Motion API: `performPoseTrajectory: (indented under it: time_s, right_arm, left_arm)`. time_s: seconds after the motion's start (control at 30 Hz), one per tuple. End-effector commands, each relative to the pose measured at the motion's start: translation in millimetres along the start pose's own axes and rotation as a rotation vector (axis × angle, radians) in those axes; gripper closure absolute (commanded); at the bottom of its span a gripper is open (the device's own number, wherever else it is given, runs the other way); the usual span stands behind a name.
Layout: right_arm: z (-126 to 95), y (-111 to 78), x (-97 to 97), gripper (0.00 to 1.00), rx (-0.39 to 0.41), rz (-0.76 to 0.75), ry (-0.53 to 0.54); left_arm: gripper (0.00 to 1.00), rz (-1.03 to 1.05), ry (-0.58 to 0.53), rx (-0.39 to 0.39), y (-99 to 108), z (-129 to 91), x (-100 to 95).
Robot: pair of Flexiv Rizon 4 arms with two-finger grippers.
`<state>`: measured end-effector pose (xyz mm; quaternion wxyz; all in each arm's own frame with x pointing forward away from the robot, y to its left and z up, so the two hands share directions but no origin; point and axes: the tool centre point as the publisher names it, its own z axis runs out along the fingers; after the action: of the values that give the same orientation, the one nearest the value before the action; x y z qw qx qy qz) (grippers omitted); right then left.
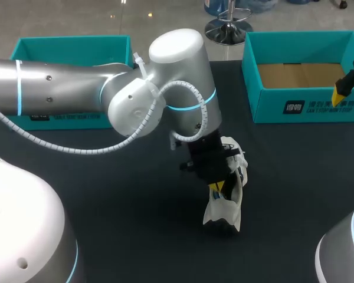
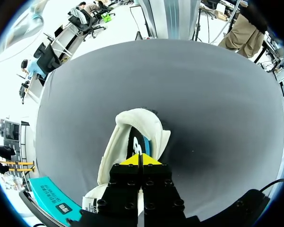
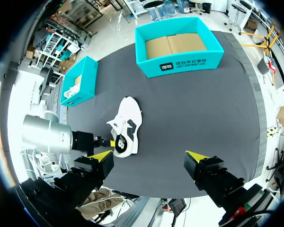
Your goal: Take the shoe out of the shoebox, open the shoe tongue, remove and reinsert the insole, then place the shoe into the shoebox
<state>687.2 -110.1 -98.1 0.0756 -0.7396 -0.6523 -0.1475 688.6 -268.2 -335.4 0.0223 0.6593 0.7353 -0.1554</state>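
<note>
The white shoe (image 1: 223, 213) lies mid-worktop (image 1: 295, 194), the left gripper (image 2: 138, 159) at its opening, tips pressed together. The right gripper (image 3: 149, 155) hangs spread wide above the far-right corner's shoebox (image 1: 301, 107)

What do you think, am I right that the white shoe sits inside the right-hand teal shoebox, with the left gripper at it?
Not quite: the white shoe lies on the black table, outside the right-hand teal shoebox, with the left gripper at it. The head view shows this.
</note>
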Motion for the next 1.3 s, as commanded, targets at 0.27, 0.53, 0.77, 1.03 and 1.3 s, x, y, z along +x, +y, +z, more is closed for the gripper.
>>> performPoseTrajectory:
  time_s: [0.27,0.53,0.77,1.03,1.3]
  right_arm:
    - [-0.3,3.2,1.3,0.00,0.007,0.000,-0.003]
    - [-0.3,3.2,1.3,0.00,0.007,0.000,-0.003]
    - [-0.3,3.2,1.3,0.00,0.007,0.000,-0.003]
    - [-0.3,3.2,1.3,0.00,0.007,0.000,-0.003]
    - [-0.3,3.2,1.3,0.00,0.007,0.000,-0.003]
  left_arm:
    - [1.00,0.000,0.022,-0.002,-1.1,8.3,6.8]
    - [1.00,-0.010,0.026,-0.005,-0.4,19.4,1.3]
    - [1.00,-0.001,0.036,-0.011,-3.3,25.5,-1.4]
    - [1.00,0.003,0.073,-0.014,-3.2,38.8,4.0]
    - [1.00,0.047,0.086,-0.038,-0.2,24.3,-0.6]
